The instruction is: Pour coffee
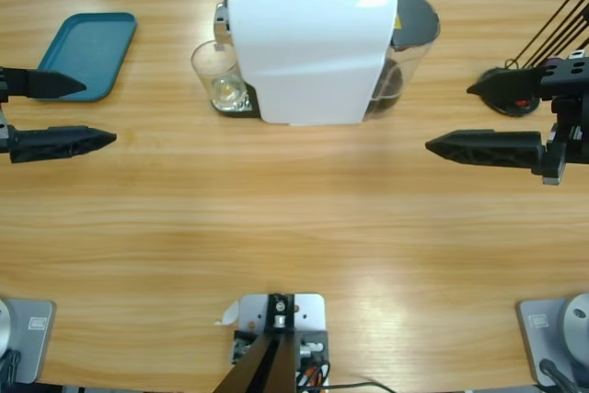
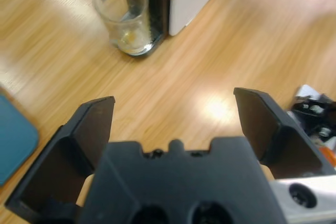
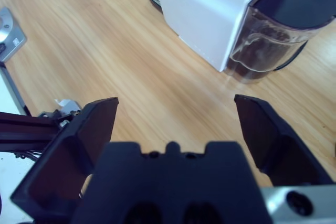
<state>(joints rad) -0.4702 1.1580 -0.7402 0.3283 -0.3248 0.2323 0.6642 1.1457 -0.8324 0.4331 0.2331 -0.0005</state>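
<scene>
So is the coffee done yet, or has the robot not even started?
Barely started. The glass already stands on the coffee machine's drip tray, under the spout, but shows only a pale trace at the bottom, no dark coffee. Both grippers, left and right, are open, holding nothing and apart from the machine. Brewing and pouring are all left.

The table [image 1: 294, 227] is light wood with a smooth, slightly glossy finish. The coffee machine [image 1: 308, 52] has a white plastic body, smooth and shiny, with a clear plastic tank [image 3: 268, 40] at its 3 o'clock side. The glass [image 2: 125, 17] is clear and glossy. The tray [image 1: 87, 48] looks like matt teal plastic.
</scene>
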